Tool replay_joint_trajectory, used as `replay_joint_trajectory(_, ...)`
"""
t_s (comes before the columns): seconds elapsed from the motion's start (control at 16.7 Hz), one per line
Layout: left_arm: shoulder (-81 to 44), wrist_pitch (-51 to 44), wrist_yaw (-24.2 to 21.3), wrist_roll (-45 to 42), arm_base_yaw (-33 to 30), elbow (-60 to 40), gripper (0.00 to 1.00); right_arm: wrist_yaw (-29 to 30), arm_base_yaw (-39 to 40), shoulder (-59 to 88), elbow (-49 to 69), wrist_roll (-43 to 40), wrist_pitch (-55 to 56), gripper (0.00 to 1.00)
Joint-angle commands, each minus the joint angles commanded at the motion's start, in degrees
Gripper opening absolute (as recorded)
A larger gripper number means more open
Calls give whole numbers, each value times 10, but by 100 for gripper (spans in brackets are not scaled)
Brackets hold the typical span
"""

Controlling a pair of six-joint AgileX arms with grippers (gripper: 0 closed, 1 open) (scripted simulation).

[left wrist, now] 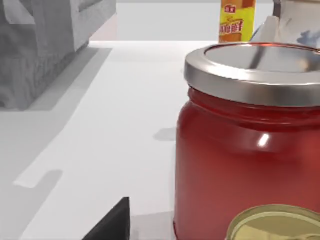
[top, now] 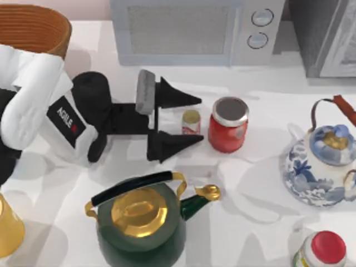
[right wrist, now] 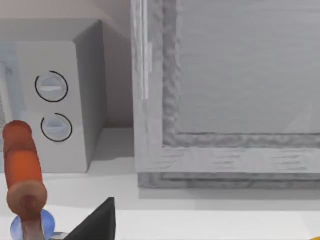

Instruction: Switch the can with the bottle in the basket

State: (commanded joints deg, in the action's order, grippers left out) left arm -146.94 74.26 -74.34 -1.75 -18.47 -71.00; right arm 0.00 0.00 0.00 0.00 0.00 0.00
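One can, one bottle and one basket at the table's far left edge. The left gripper lies level, jaws spread either side of the bottle, not touching; the can stands just beside it. One green kettle sits near, one blue-white teapot right

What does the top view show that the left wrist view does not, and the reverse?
Top view alone: the open left gripper around the bottle beside the can, the basket at the table's far left corner, the green kettle, the blue-and-white teapot. Left wrist view alone: a yellow carton standing behind the can. Both share the can, the bottle's gold top and the microwave.
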Motion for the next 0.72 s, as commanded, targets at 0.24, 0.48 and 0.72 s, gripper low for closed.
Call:
replay_joint_trajectory(0.24,0,0,0,0,0,0,100,0,0,0,0,0,0,100)
replay_joint_trajectory(0.48,16,-11,16,-3,8,15,100,0,0,0,0,0,0,100)
replay_joint_trajectory(0.72,118,-75,106,-14,25,88,100,0,0,0,0,0,0,100)
